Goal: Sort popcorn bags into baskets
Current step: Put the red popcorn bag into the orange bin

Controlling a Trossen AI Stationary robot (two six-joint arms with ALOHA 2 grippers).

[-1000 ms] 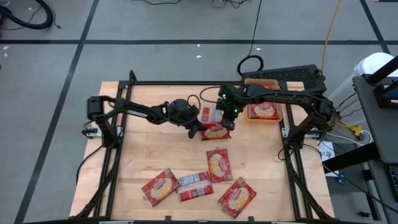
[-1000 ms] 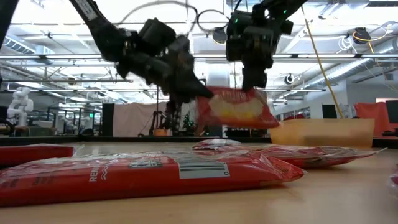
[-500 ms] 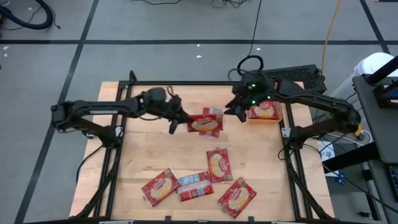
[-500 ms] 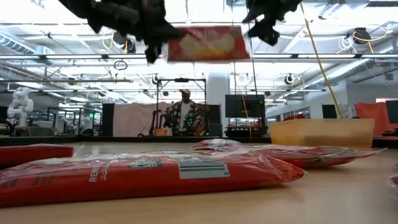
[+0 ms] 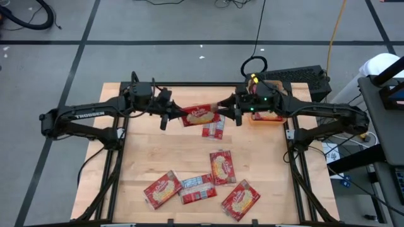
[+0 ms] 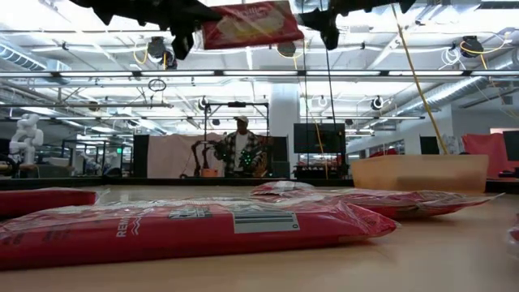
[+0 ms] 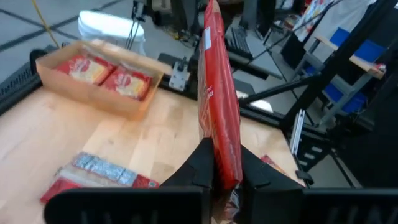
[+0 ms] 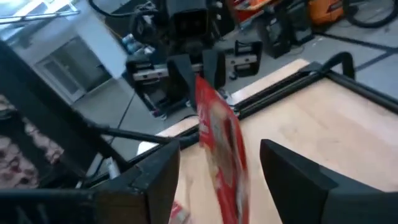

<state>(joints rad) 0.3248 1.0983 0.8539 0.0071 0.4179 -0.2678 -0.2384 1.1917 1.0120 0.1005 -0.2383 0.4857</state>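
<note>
Left tool (image 5: 172, 117): clamped on one end of a raised bag (image 5: 200, 115); has drawn back toward the table's (image 5: 151, 157) far left since half a second ago.
Held bag: well above the table, near the far edge, between the two tools; edge-on in the left wrist view (image 7: 219, 118).
Right tool (image 5: 228, 111): fingers spread wide, either side of the bag's other end, not gripping; it now faces the left tool.
Bag beneath (image 5: 213, 128): flat on the table, just under the held one.
Near bags: one at centre (image 5: 221, 166), three along the near edge (image 5: 162, 188) (image 5: 199, 187) (image 5: 240, 200), one of them pale side up.
Basket (image 5: 269, 117): far right, partly covered by the right arm; two bags inside (image 7: 107, 76).
Background: a person (image 6: 241, 148) beyond the table.
</note>
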